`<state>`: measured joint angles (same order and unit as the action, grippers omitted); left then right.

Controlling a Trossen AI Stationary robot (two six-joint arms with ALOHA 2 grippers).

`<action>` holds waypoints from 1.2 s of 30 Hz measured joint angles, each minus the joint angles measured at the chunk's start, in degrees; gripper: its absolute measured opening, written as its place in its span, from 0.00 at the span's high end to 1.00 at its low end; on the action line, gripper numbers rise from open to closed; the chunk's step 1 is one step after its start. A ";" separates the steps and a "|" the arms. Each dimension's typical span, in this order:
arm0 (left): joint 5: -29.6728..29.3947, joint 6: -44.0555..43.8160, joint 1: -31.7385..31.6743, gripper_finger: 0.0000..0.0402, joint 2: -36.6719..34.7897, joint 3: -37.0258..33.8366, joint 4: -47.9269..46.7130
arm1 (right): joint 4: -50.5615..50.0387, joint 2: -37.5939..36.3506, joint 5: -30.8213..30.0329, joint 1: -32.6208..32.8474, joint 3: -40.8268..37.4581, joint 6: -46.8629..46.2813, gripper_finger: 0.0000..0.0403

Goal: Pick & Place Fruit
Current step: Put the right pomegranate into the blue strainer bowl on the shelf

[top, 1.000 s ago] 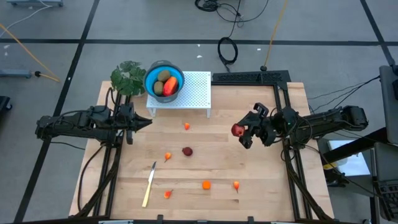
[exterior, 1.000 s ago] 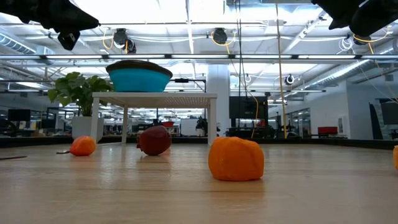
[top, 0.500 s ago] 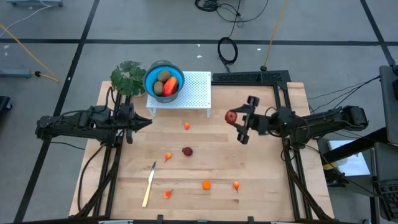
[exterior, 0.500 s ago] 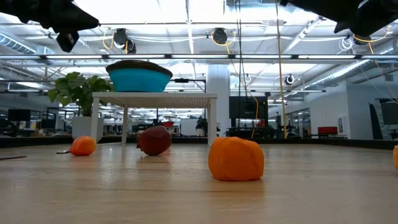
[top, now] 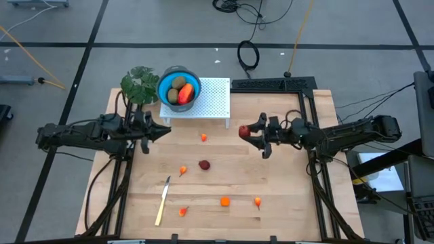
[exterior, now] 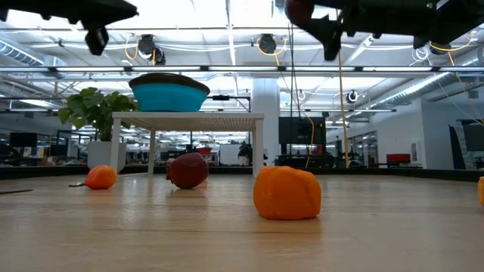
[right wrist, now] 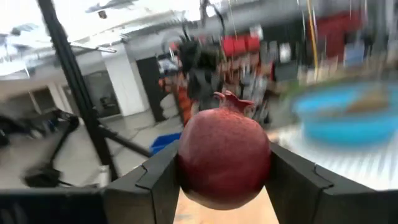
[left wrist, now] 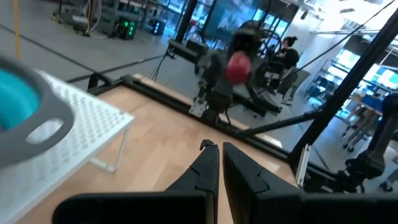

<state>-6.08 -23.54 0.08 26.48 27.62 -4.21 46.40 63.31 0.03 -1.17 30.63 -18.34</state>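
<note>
Dark red round fruit (right wrist: 224,157) clamped in the right tool (top: 252,133), up off the wooden surface (top: 285,196), roughly level with the front edge of the white perforated stand (top: 211,102). Blue bowl (top: 179,87) on that stand, already with two olive-brown ovals (top: 179,83) and a red-orange piece (top: 185,93) inside. Second dark red fruit (top: 204,164) lying mid-surface, tiny orange pieces (top: 224,200) scattered around it, yellow-handled knife (top: 163,200) nearby. Left tool (top: 161,131) pinched shut, gripping nothing, hanging above the surface just in front of the stand. Green plant (top: 139,85) beside the bowl.
</note>
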 joint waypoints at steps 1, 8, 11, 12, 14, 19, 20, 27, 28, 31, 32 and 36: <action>0.05 0.76 0.02 0.95 1.41 0.00 1.79 | -1.59 0.00 0.05 0.00 0.00 -3.79 0.53; 0.15 5.79 0.05 0.95 13.05 0.00 15.78 | -8.08 0.02 5.36 0.03 0.00 -26.49 0.52; 1.35 6.72 0.04 0.95 18.01 0.00 22.26 | -8.32 0.02 7.86 0.04 0.00 -32.13 0.52; 2.13 7.10 0.05 0.95 19.64 0.00 24.59 | -8.27 0.02 8.66 0.02 0.00 -33.64 0.53; 3.50 7.35 0.07 0.95 22.97 0.00 29.54 | -8.31 0.02 9.39 0.02 0.00 -36.25 0.53; 5.86 7.35 0.09 0.95 30.14 0.00 39.36 | -7.65 0.55 10.75 0.04 0.00 -41.03 0.52; 6.14 7.35 0.09 0.95 31.43 0.00 40.95 | -7.67 0.71 10.75 0.04 0.00 -41.92 0.52; 6.42 9.72 1.89 0.95 38.06 3.57 43.34 | -2.39 4.95 10.78 0.11 0.00 -47.73 0.52; 6.74 10.77 2.13 0.95 38.92 5.04 42.22 | -0.71 5.86 10.78 0.11 0.02 -48.61 0.52; 7.61 13.82 2.64 0.95 40.98 9.84 35.23 | 4.17 8.86 11.05 0.13 0.04 -50.48 0.52; 7.63 14.91 2.71 0.95 41.69 11.72 32.75 | 5.79 9.81 11.26 0.13 0.04 -51.02 0.52; 7.63 19.17 2.71 0.95 44.38 18.34 24.24 | 11.16 13.44 12.31 0.33 0.50 -53.35 0.53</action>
<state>1.54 -4.36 2.79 70.86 45.96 20.03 57.55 76.75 12.34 -0.83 31.14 -71.69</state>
